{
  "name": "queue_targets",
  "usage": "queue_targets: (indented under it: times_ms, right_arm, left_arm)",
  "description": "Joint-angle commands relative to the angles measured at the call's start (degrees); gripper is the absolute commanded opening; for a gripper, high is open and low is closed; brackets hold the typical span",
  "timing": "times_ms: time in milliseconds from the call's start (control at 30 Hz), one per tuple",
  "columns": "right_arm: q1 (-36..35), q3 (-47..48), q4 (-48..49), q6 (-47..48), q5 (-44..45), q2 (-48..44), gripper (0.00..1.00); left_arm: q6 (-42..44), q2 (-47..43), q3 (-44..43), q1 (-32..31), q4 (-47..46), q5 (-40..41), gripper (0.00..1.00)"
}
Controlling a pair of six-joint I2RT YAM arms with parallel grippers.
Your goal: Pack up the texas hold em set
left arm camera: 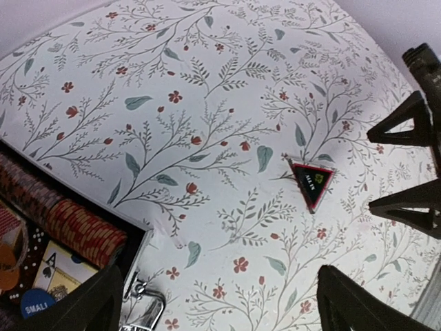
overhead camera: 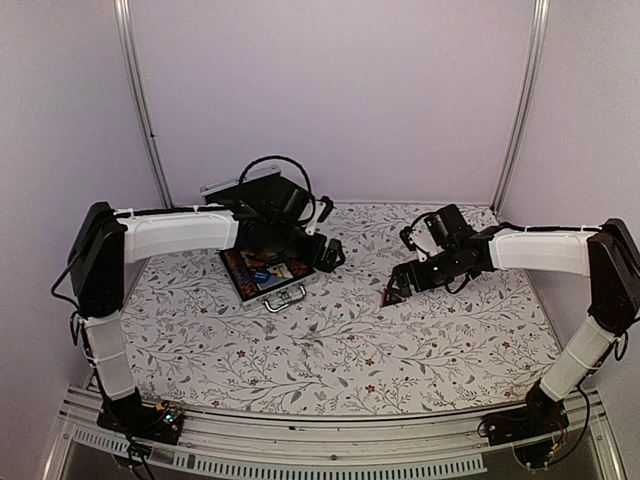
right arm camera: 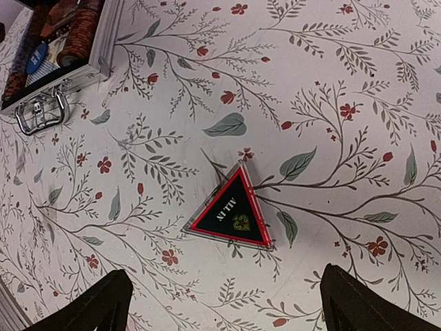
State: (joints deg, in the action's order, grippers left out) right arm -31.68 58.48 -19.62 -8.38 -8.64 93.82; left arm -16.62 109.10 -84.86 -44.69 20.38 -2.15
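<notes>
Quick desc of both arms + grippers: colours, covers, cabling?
Matching pair: the left arm and right arm have white link covers and black joint housings. Thin black cables run along them, and a black cable loop arcs over the left wrist. The left gripper and right gripper are all black, with wedge-shaped fingers. No markings legible.

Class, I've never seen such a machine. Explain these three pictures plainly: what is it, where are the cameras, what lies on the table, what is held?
Two robot arms stand at the near edge of the table. One picture looks down from above and behind; the others come from a camera on each wrist. An open silver case with chips and cards lies by the left pincer. A triangular token marked ALL IN lies below the right pincer. Both pincers are open, holding nothing.
</notes>
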Motion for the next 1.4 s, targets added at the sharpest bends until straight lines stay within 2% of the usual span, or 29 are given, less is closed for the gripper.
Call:
queue_targets:
  times_ms: [0,433,800,1067,1367]
  right_arm:
    - [1.24,-1.54,1.57,-1.44,2.23,-2.71,0.99]
    - [5.49,-10.64,3.7,-5.29,4.21,-10.34,0.99]
    - [6.85,-13.44,4.1,-6.41,3.26,-14.63,0.99]
    - [6.88,-14.07,4.32,-7.08,2.15,-14.75,0.99]
    - [6.82,-14.53,4.48,-7.69,1.8,-15.44,0.99]
  left_arm:
    - [1.52,5.39,-3.84,-2.15,-2.86,-3.75,1.0]
    - [5.51,22.47,-20.21,-5.75,-4.79,-11.19,1.0]
    - [6.33,34.28,-35.25,-5.88,-1.47,-15.81,0.95]
    - [6.41,40.46,-43.28,-5.9,-0.3,-20.11,0.83]
    - [4.87,43.47,-44.13,-5.94,0.18,-25.84,0.74]
